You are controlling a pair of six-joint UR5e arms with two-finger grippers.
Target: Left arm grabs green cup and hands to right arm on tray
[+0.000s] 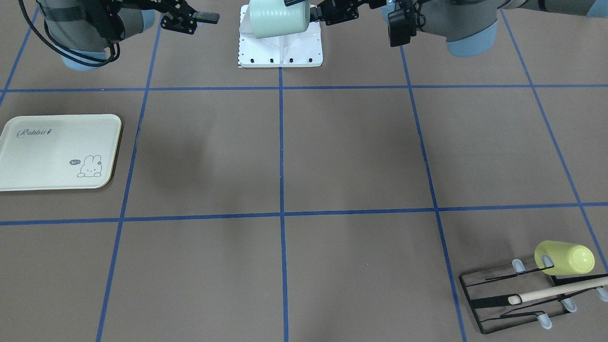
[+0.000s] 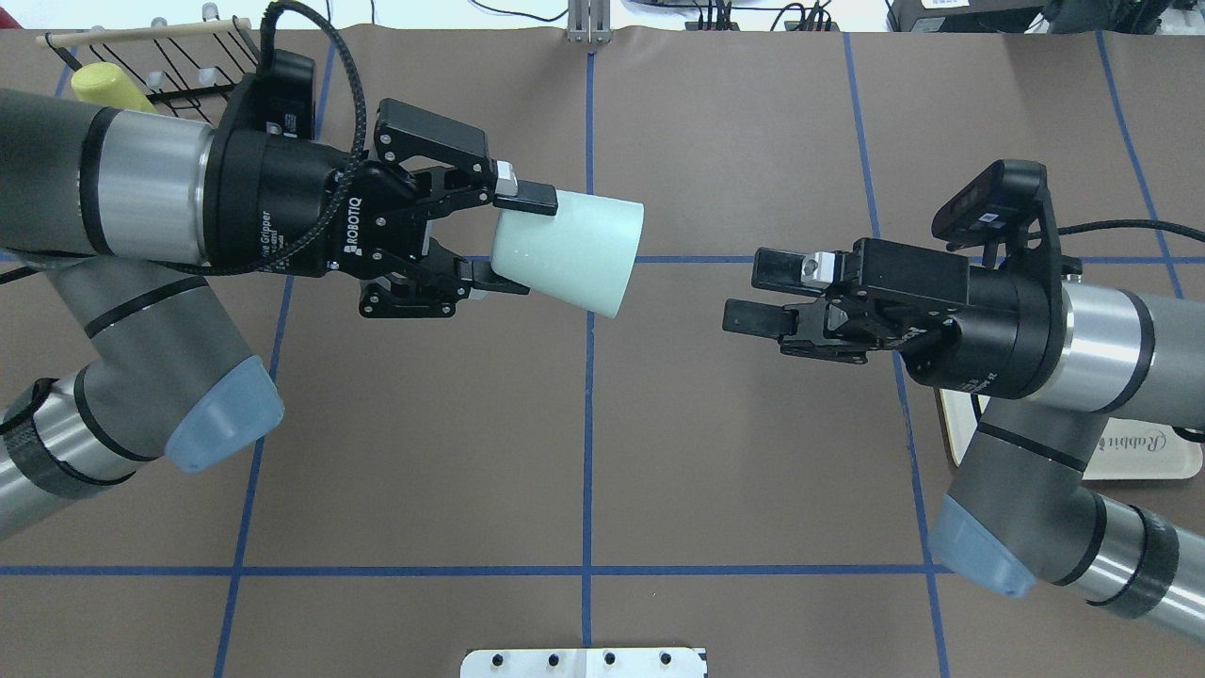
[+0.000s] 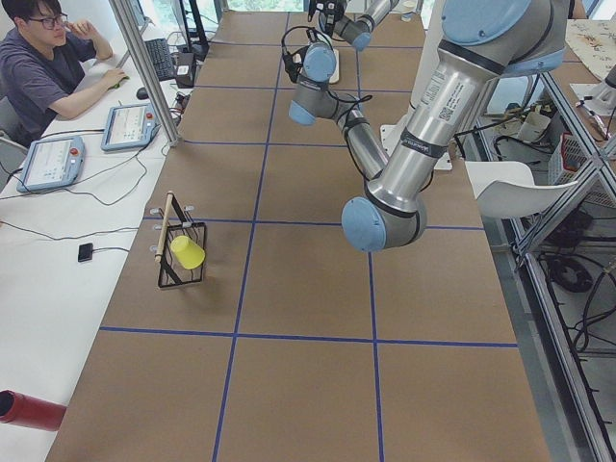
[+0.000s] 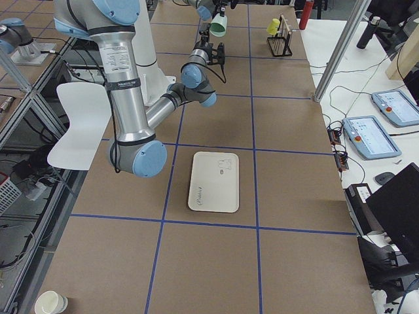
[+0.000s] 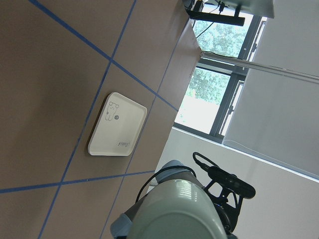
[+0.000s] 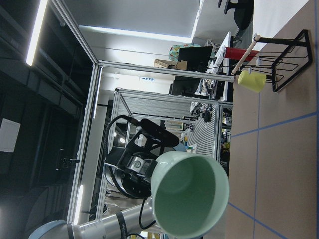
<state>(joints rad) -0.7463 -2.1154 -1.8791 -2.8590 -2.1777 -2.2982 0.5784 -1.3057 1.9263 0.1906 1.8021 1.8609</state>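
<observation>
Top centre, the left gripper (image 1: 306,8) holds a green cup (image 1: 278,20) sideways above the table (image 1: 332,156). The right gripper (image 1: 197,21) faces it, apart. A tray (image 1: 57,152) lies at the picture's left edge, and a yellow cup (image 1: 565,259) hangs on a rack (image 1: 498,301) bottom right.

Robotics lab: taped-grid table (image 3: 308,385), teach pendants (image 3: 48,162), aluminium framing (image 3: 146,65).

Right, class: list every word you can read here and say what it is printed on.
"Rabbit": on the tray, in script.
"hi": in a bubble beside the tray's bunny drawing.
"ROBOTIQ": on the left gripper.
Sticker on the left arm: too small to read.
</observation>
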